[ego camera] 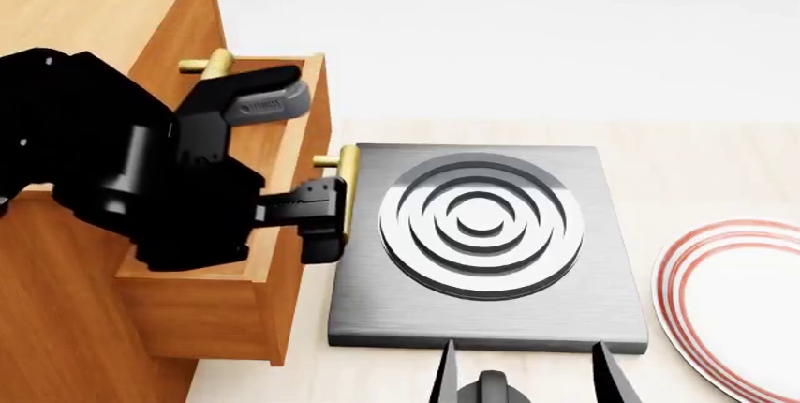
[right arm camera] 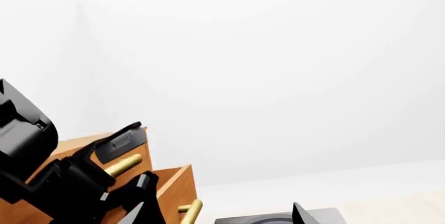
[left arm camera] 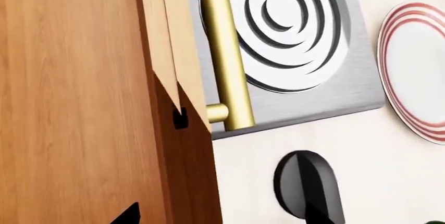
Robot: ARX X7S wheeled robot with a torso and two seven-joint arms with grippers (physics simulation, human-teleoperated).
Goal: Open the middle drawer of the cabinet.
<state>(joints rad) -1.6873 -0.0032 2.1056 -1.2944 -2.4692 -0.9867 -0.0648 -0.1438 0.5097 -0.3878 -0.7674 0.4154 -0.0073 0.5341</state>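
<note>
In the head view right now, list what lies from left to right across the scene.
cabinet → left gripper at the middle drawer → grey plate with raised rings → red-rimmed plate.

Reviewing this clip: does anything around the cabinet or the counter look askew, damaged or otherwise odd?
Nothing stands out. The orange-brown wooden middle drawer is pulled out of the orange-brown wooden cabinet, as the task asks. The left gripper sits at its brass bar handle. The grey ringed metal plate lies flat.
</note>
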